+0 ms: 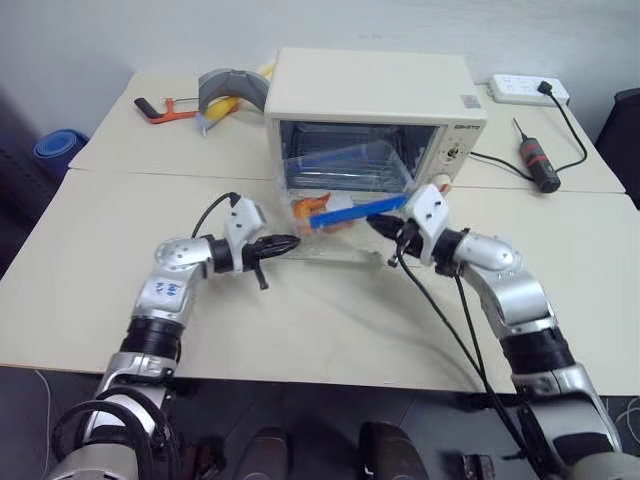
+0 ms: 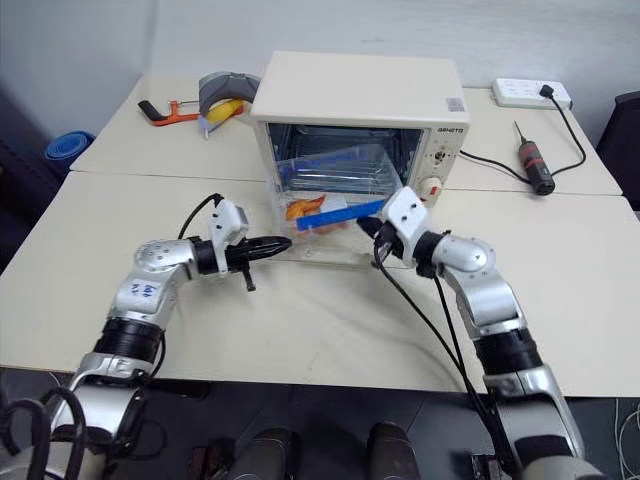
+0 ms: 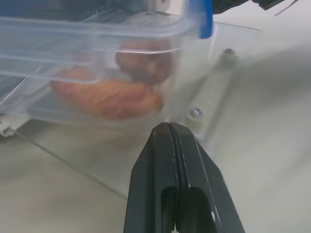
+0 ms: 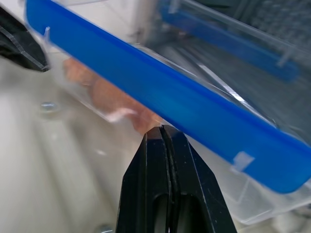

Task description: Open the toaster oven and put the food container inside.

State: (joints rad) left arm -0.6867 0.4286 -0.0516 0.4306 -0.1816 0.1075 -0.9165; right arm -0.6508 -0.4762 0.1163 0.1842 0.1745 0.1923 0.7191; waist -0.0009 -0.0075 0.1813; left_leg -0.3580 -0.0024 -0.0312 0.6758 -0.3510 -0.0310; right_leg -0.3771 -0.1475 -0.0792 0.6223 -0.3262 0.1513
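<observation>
Crowding the back of the counter (image 1: 330, 330): a red-handled tool (image 1: 164, 109) and a grey-and-yellow item (image 1: 232, 92) sit left of the oven (image 1: 372, 95), a white power strip (image 1: 528, 89) and a black-and-red screwdriver (image 1: 535, 160) to its right, w/ a black cord running from the strip toward the oven. A blue roll (image 1: 58, 148) lies off the counter's far left edge. None of these sit btwn the arms and the oven mouth.

Oven is cream-white, boxy, control knobs on its right face; its glass door (image 1: 340, 248) is dropped flat onto the counter. The container (image 1: 345, 185), clear plastic w/ blue clip strips on its long sides and orange food inside, sits half in the oven: far end over the rack, near end sticking out above the door, tilted slightly.

Left end effector (image 1: 285, 243) is closed, empty, tips pressed together, just beside the container's near-left corner; the wrist views do not settle whether it touches. Right end effector (image 1: 378, 224) is likewise closed on nothing, tips right at the near blue strip, contact not clear.

Door's front edge lies near the middle of the counter; bare counter runs from there to the near edge and out to both sides. Cavity behind the container looks open.
</observation>
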